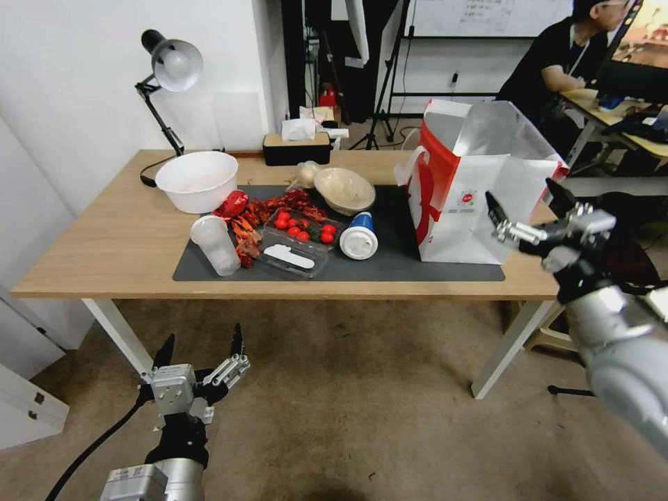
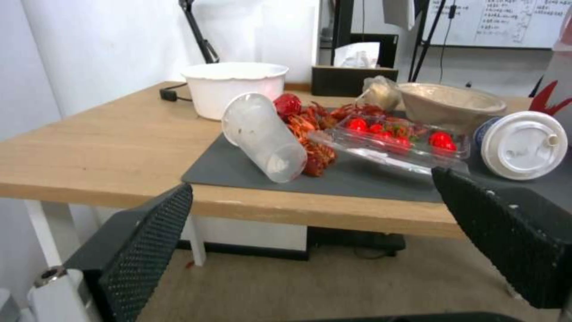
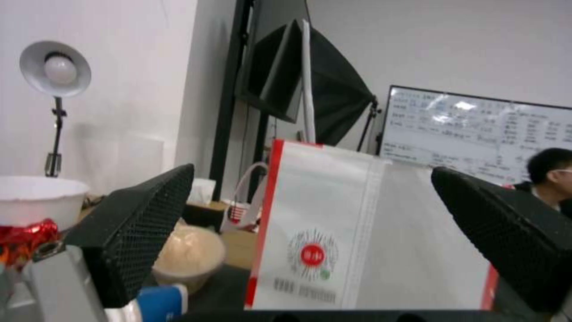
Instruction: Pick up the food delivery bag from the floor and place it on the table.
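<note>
White paper food delivery bag with red side panels (image 1: pixel 480 191) upright on dark grey mat (image 1: pixel 390 268) of light wood table (image 1: pixel 104 236). Right gripper (image 1: pixel 527 209) just beside bag, jaws spread. Left gripper (image 1: pixel 202 348) low before table, jaws spread.

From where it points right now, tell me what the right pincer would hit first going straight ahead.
Most likely the food delivery bag: it stands on the table directly between the open right pincer's fingers in the wrist view, though the gap is hard to judge.

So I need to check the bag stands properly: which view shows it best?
The head view: the whole bag stands upright on the table's mat. The right wrist view shows only its front; the left wrist view, a sliver at the edge.
</note>
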Controlling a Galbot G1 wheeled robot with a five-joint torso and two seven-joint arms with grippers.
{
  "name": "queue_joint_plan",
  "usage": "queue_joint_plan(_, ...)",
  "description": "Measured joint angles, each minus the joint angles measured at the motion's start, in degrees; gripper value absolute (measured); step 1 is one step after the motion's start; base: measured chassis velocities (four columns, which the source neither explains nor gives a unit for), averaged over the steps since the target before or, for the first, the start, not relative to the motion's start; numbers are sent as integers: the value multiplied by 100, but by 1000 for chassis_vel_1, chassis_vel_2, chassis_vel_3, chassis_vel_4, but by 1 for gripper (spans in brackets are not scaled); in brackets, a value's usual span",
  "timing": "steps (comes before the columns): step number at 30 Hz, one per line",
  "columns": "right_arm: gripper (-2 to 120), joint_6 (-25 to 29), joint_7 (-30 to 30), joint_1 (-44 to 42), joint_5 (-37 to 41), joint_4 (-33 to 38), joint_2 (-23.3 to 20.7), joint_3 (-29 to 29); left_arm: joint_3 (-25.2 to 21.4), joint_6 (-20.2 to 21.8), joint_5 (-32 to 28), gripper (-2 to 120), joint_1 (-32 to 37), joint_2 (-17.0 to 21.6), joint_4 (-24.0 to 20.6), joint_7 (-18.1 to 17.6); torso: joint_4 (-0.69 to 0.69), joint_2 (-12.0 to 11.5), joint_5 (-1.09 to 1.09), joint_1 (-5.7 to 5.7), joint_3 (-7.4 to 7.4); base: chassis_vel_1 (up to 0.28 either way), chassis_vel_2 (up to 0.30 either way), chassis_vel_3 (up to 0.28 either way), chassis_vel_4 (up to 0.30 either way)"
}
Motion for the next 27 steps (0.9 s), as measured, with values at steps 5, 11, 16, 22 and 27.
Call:
queue_joint_plan(5,100,123,385,-794,-899,250,534,-206,17,7,94,100,-20,-22,61,-5,-1,0,0,0,0,0,0,0,0)
queue_joint_plan(11,100,194,791,-1152,-1558,222,1203,-590,53,-20,166,100,-35,-58,117,15,0,0,1,0,0,0,0,0,0)
queue_joint_plan(16,100,282,896,-1335,-1874,159,1740,-911,52,-51,176,100,-50,-65,150,2,0,0,1,-1,0,0,0,0,0)
queue_joint_plan(22,100,361,863,-1287,-2069,-58,2236,-1275,44,-120,193,100,-36,-87,169,-6,0,0,2,0,0,0,0,0,0)
queue_joint_plan(27,100,436,818,-1204,-2124,-274,2567,-1432,77,-185,232,100,-29,-138,195,-30,0,-1,1,0,0,0,0,0,0)
